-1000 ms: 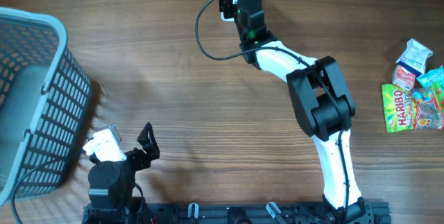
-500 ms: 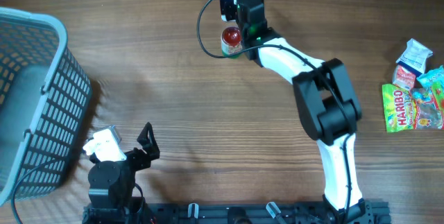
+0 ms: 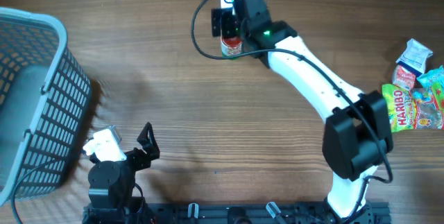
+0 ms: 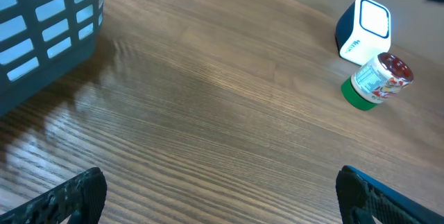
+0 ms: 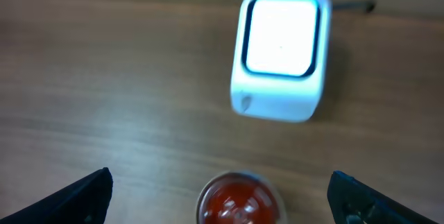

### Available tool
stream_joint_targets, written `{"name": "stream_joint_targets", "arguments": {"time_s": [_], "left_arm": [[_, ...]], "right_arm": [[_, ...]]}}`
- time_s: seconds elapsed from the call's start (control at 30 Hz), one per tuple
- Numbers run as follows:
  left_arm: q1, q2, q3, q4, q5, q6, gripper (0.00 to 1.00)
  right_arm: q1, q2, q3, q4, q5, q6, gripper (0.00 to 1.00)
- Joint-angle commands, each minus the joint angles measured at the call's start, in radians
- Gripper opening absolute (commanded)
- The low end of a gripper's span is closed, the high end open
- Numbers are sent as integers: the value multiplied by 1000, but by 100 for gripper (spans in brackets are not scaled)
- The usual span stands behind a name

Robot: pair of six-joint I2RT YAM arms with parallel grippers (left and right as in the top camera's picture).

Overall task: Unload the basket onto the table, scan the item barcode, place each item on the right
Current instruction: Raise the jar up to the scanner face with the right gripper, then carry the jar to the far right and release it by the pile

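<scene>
Right gripper (image 5: 222,195) hangs with its jaws spread wide, gripping nothing, over a small green-lidded jar (image 4: 374,80) that sits free on the tabletop (image 4: 208,113) just beside the white scanner (image 5: 281,50). Left gripper (image 4: 222,196) is also spread wide and empty, near the grey basket (image 3: 35,92), well apart from the jar.

Overhead top-down; scanner (image 4: 363,21) in all views.
</scene>
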Motion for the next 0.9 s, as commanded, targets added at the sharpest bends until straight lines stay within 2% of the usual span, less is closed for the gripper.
{"name": "stream_joint_targets", "arguments": {"time_s": [0.0, 0.33, 0.53, 0.63, 0.87], "left_arm": [[-2, -6, -3, 3, 12, -5, 100], [-2, -6, -3, 3, 12, -5, 100], [-2, -6, -3, 3, 12, -5, 100], [-2, -6, -3, 3, 12, -5, 100], [-2, -6, -3, 3, 12, -5, 100]], "right_arm": [[42, 87, -42, 6, 35, 71, 100], [47, 149, -42, 43, 140, 72, 100], [46, 212, -42, 45, 139, 66, 100], [47, 188, -30, 57, 138, 22, 100], [47, 44, -8, 0, 130, 23, 100]]}}
